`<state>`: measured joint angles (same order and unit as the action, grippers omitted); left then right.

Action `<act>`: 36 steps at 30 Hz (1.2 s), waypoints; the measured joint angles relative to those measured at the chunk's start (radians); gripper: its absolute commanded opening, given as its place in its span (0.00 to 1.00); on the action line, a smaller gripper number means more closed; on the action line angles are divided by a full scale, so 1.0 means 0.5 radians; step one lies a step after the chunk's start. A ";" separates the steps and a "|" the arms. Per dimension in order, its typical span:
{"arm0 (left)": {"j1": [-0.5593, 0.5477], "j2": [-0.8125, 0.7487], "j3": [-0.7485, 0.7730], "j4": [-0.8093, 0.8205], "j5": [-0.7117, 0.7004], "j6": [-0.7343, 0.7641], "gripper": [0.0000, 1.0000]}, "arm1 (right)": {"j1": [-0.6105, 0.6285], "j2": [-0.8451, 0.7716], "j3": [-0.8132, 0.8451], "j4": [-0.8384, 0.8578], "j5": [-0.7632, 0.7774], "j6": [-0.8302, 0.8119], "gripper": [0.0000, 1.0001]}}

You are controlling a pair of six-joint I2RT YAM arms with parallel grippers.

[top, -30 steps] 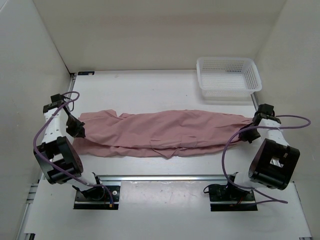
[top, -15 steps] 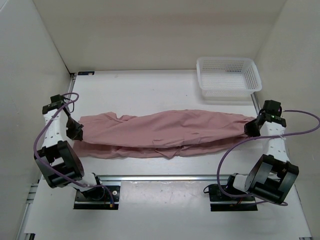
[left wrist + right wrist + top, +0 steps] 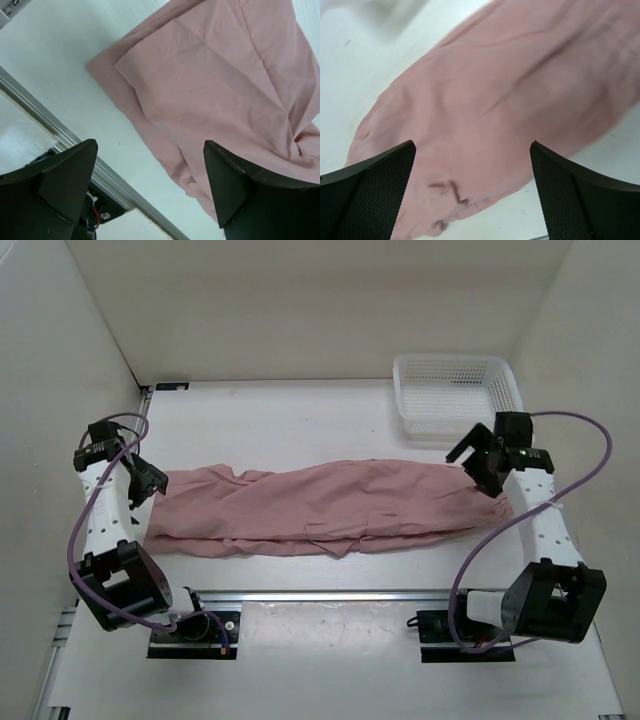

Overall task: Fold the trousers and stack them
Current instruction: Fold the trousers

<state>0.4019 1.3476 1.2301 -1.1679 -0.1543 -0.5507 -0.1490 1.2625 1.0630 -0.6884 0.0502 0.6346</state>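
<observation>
The trousers [image 3: 320, 508] lie flat on the table [image 3: 280, 425] in a long pink band running left to right between the two arms. They are doubled along their length, and a strip of the under layer shows along the near edge. The cloth is wrinkled, and a small crease sticks up near the middle of that near edge.

The left gripper [image 3: 150, 480] hangs just beside the left end of the trousers. Its jaws stand apart with nothing between them. In the left wrist view the left gripper [image 3: 150, 145] looks down on that end of the trousers [image 3: 215, 90], where two squared corners lie one on the other, the lower one poking out a little. A strip of bare table separates the cloth from the rail [image 3: 125, 195] below it.

The right gripper [image 3: 472, 458] is over the far side of the right end of the trousers, near the basket [image 3: 455, 362], which sits at the far right of the table. Its jaws are spread wide and hold no cloth. The right wrist view is blurred, but it shows the right gripper [image 3: 471, 145] above a rounded end of the trousers [image 3: 490, 100], which lies loose below the jaws
</observation>
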 measured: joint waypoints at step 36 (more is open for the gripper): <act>0.479 0.677 -0.301 0.550 0.279 -0.059 0.97 | 0.364 -0.169 0.209 -0.356 0.157 -0.179 1.00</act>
<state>0.6415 1.6859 1.0798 -0.8928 -0.0147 -0.5800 0.0330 1.1782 1.1675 -0.8661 0.1287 0.5449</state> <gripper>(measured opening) 0.929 0.998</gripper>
